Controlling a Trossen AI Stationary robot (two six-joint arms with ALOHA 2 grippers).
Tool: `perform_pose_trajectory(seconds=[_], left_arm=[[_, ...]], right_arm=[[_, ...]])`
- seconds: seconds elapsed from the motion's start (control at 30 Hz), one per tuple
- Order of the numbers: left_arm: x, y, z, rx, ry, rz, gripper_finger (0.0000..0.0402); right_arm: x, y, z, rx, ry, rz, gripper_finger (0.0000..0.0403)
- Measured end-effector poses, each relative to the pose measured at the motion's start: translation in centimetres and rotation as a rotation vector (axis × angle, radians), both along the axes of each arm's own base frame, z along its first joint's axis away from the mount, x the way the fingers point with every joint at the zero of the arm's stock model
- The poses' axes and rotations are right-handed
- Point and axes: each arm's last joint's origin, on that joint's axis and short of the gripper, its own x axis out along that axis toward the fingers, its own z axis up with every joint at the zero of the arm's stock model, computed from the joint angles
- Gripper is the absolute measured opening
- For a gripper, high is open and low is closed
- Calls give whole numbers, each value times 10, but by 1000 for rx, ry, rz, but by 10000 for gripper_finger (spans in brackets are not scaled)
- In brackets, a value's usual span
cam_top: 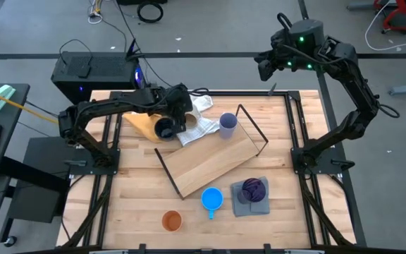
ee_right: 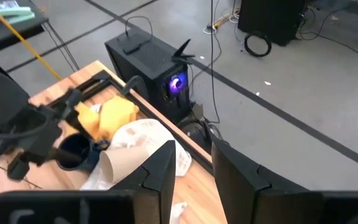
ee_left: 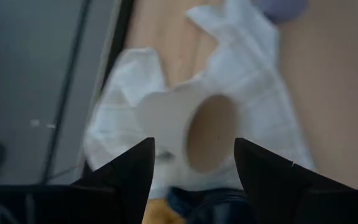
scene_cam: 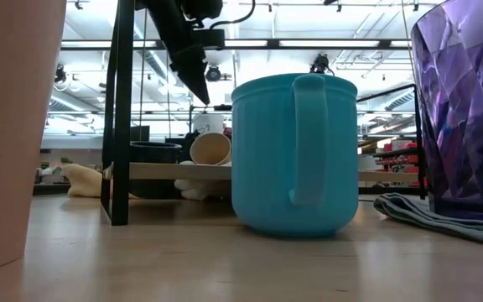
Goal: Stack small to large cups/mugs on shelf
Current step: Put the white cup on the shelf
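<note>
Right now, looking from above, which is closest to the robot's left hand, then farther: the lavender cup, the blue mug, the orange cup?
From the left hand:
1. Lavender cup, beside the white cloth, at the shelf's far end.
2. Blue mug, near the front, past the shelf.
3. Orange cup, at the front edge.

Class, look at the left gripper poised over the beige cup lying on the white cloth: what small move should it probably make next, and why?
Probably ease the left gripper forward and close on the beige cup. Its fingers stand open to either side of the cup, which lies on its side on the white cloth, not yet held.
</note>
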Motion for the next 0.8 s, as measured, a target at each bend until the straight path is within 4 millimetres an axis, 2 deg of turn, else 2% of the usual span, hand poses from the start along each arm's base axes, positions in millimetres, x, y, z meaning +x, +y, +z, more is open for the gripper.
perform_pose_trajectory(seconds=[0.1, 0.27, 0.53, 0.8], left_arm=[[4, 2, 1, 76, -5, -5, 228], [14, 3, 2, 107, -61, -11, 228], [31, 5, -34, 114, 78, 0, 230], [41, 5, -53, 77, 104, -26, 248]], right_arm=[[0, 0, -1, -4, 11, 6, 112], [0, 0, -1, -19, 24, 18, 112], [0, 0, -1, -20, 29, 21, 112], [0, 0, -1, -13, 27, 29, 112]])
